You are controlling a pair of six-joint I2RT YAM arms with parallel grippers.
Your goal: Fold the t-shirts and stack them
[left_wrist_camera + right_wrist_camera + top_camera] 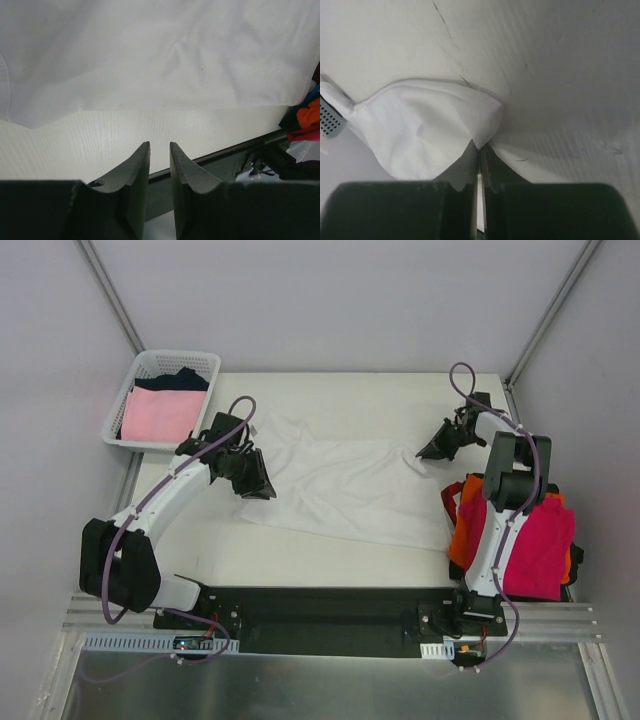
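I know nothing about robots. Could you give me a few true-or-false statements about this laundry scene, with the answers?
1. A white shirt lies spread on the table. True.
2. The basket is empty. False: it holds a pink shirt and a dark shirt.
3. The right fingers are closed on the white shirt's edge. True.
4. The left fingers grip the white shirt. False: they stand slightly apart, holding nothing, over the shirt.
5. The red shirt is in the basket. False: it lies beside the right arm.
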